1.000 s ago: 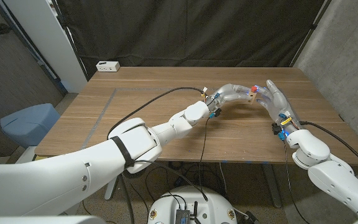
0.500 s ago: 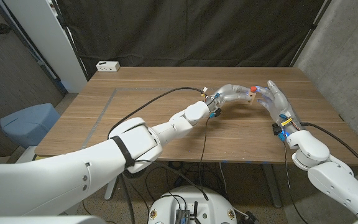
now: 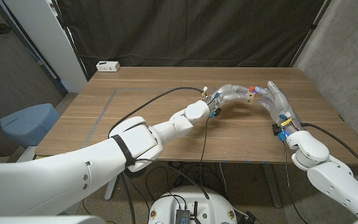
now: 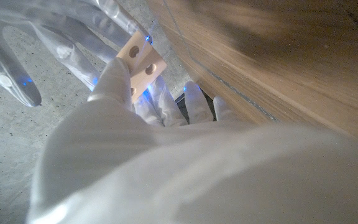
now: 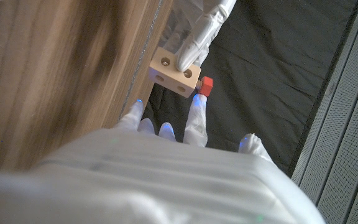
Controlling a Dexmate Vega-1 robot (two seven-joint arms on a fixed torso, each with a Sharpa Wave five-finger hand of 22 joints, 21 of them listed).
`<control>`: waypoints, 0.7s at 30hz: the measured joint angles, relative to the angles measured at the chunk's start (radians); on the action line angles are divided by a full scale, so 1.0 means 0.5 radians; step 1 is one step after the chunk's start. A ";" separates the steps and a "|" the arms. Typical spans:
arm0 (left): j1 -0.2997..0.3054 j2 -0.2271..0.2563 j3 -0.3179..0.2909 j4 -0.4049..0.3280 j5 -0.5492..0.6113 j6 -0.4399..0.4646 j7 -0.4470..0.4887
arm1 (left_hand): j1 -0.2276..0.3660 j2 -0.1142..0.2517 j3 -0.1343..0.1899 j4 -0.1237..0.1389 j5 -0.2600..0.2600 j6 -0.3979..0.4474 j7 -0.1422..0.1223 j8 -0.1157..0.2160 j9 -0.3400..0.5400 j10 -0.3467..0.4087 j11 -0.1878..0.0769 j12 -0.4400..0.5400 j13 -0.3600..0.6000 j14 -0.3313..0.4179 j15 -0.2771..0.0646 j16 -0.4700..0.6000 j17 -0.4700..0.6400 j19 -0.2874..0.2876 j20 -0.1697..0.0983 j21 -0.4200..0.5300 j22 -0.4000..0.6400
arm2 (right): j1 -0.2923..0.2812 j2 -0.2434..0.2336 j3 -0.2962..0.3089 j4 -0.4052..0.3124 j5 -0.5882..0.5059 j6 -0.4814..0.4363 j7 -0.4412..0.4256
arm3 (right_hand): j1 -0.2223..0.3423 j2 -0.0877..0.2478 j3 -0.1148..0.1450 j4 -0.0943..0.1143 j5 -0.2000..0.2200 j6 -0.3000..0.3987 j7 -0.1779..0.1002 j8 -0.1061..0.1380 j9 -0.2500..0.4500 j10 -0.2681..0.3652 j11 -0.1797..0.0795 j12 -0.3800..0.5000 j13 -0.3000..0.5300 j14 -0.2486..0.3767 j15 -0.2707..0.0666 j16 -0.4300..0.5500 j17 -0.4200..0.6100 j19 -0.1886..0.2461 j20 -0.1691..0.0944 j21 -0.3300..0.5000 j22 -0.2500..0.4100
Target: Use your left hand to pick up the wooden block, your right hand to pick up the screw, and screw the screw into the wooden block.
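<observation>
- Left hand (image 3: 232,93) grips the wooden block (image 3: 251,95) above the table (image 3: 135,118), toward two o'clock.
- Right hand (image 3: 273,99) has a fingertip at the red screw (image 3: 252,88), its head at the block's twelve o'clock.
- Keep the block steady; turn the screw squarely, I'd judge.

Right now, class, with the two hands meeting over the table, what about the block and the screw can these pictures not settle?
- Screw: the right wrist view shows just its red head; the wooden block hides the shaft, so its depth is unknown.
- Right hand: in the head view its contact with the screw is too small to judge.
- Left hand: in the left wrist view its thumb covers part of the block.
</observation>
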 measured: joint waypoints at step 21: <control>-0.019 -0.008 0.016 0.005 -0.018 0.046 -0.014 | 0.000 0.000 0.000 0.000 0.001 0.000 0.000 0.000 -0.002 0.000 0.000 0.000 0.000 0.000 0.000 0.000 0.000 0.000 0.000 0.000 0.000 | -0.001 0.000 -0.008 0.001 0.001 0.006 0.017 | 0.011 0.011 0.015 -0.001 0.008 0.158 0.022 0.041 0.005 0.064 -0.042 0.014 0.000 0.032 -0.018 0.016 -0.009 0.021 0.000 0.000 0.000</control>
